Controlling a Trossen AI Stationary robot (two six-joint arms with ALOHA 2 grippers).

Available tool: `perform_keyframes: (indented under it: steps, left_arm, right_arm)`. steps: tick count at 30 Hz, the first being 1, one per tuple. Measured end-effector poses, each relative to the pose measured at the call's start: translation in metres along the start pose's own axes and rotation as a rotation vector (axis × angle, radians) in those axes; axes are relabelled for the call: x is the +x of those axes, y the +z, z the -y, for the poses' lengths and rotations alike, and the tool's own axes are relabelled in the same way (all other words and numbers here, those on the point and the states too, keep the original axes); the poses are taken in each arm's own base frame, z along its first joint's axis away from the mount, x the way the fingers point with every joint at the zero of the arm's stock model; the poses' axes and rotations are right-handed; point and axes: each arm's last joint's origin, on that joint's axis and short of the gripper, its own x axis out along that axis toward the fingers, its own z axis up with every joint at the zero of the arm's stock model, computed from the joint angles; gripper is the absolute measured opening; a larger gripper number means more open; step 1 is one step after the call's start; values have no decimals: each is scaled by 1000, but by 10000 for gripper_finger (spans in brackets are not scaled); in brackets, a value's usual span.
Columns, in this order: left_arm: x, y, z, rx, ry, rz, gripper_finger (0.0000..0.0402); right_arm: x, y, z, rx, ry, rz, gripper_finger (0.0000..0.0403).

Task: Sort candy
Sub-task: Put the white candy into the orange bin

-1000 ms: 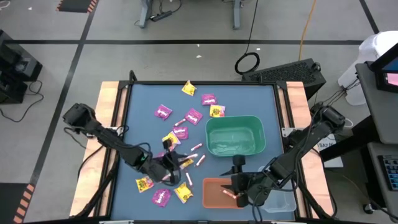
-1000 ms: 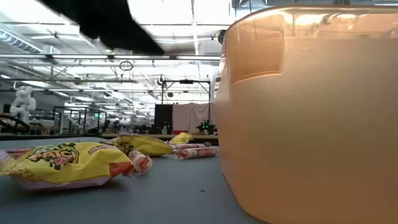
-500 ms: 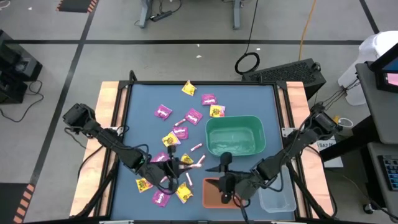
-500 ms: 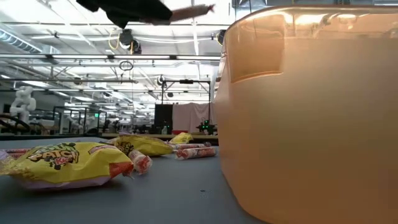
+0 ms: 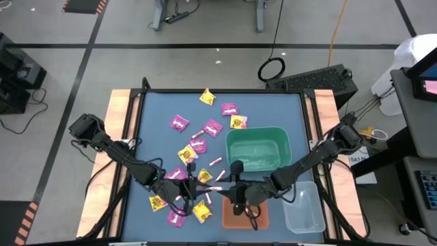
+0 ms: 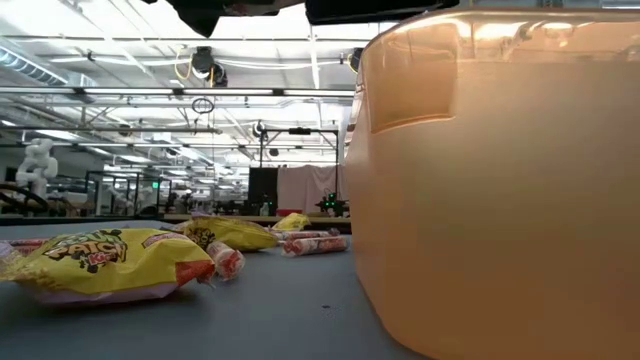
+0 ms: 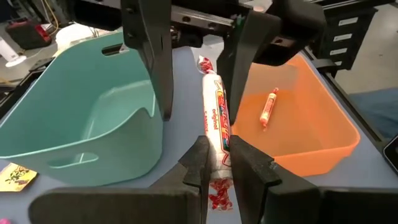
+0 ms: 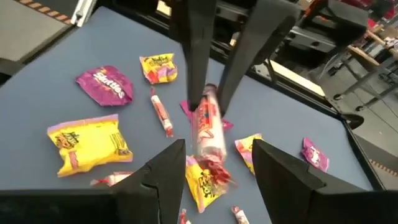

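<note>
My left gripper point(image 7: 217, 146) is shut on a pink-white candy stick point(image 7: 211, 106) and holds it in the air left of the orange bin point(image 7: 311, 130). My right gripper point(image 8: 217, 152) faces it, open. Its fingers point(image 7: 152, 62) stand on either side of the stick's free end without touching it. In the high view the left gripper point(image 5: 207, 182) and right gripper point(image 5: 229, 189) meet in front of the green bin point(image 5: 258, 149). Magenta packets point(image 5: 179, 123), yellow packets point(image 5: 207, 97) and more sticks point(image 5: 220, 176) lie flat on the blue table. My left gripper pinches the stick between its two fingers near one end point(image 7: 215, 138), with the twisted wrapper tail point(image 7: 217, 196) behind the fingertips. The fingers lie along the stick and slant slightly down toward the table's right. The stick juts forward past them, lifted clear of the table.
The orange bin point(image 5: 244, 213) at the near edge holds one stick point(image 7: 267, 107). A clear bin point(image 5: 304, 208) stands to its right. A yellow packet point(image 8: 90, 144) and a magenta packet point(image 8: 104, 84) lie below the grippers. The orange bin's wall point(image 6: 490, 180) fills the low view's right.
My right gripper has left the space over the orange bin and gone toward the table's left. It has rolled its wrist and come up to the stick's free end. My left gripper has risen a little and turned with the stick, then kept still.
</note>
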Motion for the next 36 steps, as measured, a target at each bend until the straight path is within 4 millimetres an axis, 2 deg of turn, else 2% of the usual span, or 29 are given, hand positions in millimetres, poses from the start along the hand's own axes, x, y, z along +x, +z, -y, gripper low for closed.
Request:
perform_keyframes:
  steps: [8, 15, 27, 32, 36]
  left_arm:
    - [0, 0, 0, -2, 1, 1, 54]
    - [0, 0, 0, -7, 1, 1, 54]
    - [0, 0, 0, -19, 1, 0, 54]
    - [0, 0, 0, -34, 2, -2, 63]
    - [0, 0, -1, -58, 41, 1, 100]
  right_arm:
    - [2, 2, 0, 29, 23, 33, 164]
    - [3, 3, 3, 82, 16, 43, 118]
    - [4, 3, 3, 78, 39, 47, 34]
    - [3, 4, 2, 77, 41, 47, 41]
    - [3, 4, 2, 80, 38, 47, 49]
